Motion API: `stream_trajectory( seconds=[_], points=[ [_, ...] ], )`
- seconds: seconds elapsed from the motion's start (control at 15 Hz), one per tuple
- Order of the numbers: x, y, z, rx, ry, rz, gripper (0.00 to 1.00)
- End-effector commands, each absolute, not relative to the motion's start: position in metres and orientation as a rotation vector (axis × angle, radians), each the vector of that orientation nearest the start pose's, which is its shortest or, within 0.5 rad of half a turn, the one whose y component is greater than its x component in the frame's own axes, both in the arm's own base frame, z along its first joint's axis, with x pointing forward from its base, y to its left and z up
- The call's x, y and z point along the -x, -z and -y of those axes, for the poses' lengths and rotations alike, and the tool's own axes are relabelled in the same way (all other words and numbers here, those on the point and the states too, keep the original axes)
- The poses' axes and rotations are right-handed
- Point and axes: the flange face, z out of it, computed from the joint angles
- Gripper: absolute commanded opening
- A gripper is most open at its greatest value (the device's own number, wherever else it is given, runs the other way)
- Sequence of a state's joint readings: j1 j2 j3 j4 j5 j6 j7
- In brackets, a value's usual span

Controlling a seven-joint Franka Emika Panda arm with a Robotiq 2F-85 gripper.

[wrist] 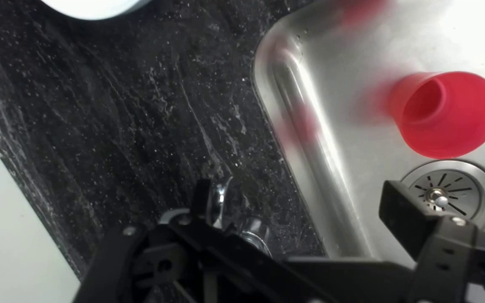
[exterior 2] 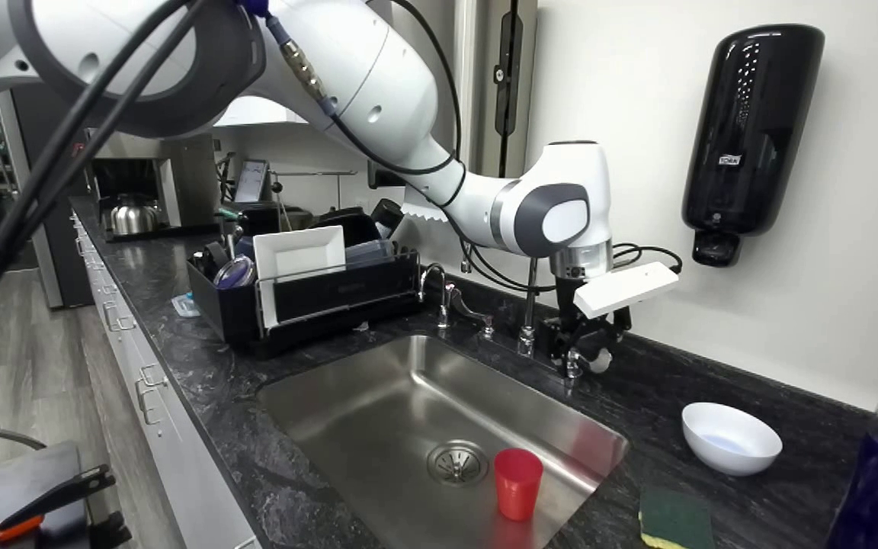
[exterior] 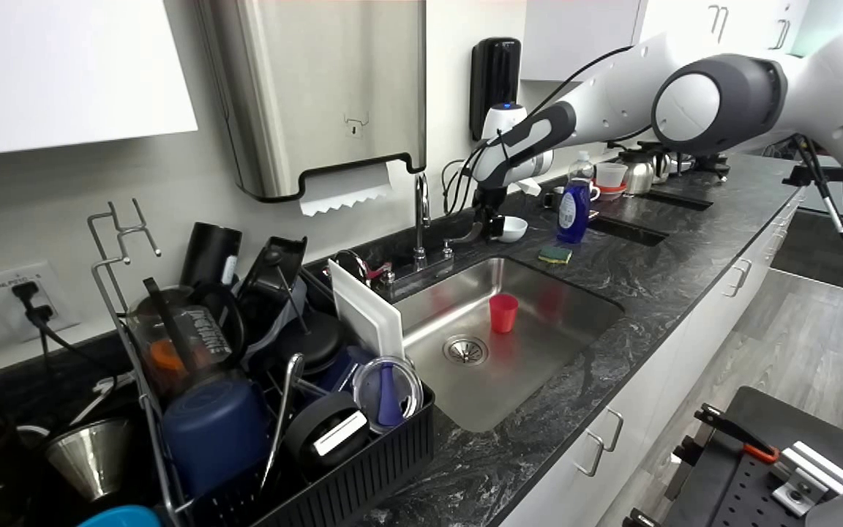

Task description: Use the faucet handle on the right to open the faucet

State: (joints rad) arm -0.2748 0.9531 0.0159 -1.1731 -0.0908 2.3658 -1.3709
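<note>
On your dark, pale-veined worktop [exterior: 674,274] you have a black dish rack [exterior: 381,465], white bowl [exterior 2: 736,450], scrub sponge [exterior: 555,254] and blue dish-soap bottle [exterior: 574,211].

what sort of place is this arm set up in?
Likely a shared kitchenette, maybe in an office or lab: there's a steel sink, a loaded dish rack beside it, and a large paper towel dispenser.

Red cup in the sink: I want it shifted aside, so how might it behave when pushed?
The red cup would probably be light: it looks like plastic, and no contents show in the wrist view. It may tip if pushed high up, as it narrows downward. It might slide easily, since the metal sink looks smooth.
</note>
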Motion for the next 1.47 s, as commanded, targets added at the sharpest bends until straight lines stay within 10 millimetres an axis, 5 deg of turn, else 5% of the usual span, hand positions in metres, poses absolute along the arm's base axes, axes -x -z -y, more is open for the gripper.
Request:
stream_trajectory(
  seconds=[0.0,1.4],
  points=[
    [-0.751,-0.235,0.203,2.74,0.195,1.836,1.0],
    [-0.733,-0.242,0.179,2.677,0.185,1.829,1.0]
  ],
)
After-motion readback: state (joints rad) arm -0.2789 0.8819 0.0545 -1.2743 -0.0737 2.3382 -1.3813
